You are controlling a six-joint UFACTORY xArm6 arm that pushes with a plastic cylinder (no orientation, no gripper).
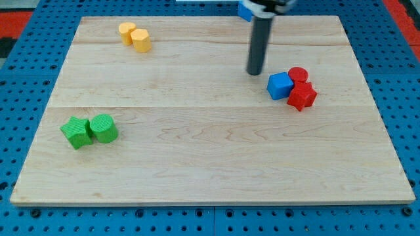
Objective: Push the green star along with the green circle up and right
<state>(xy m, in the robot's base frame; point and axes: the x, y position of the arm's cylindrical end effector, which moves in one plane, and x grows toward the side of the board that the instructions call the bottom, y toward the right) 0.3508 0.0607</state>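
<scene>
The green star (77,132) lies at the view's lower left of the wooden board (210,164), touching the green circle (104,128) on its right. My tip (254,73) rests on the board in the upper right part, far from both green blocks, just left of the blue block.
A blue cube (280,85), a red circle (298,75) and a red star (302,96) cluster right of my tip. Two yellow blocks (134,35) sit touching near the board's top left. Blue pegboard surrounds the board.
</scene>
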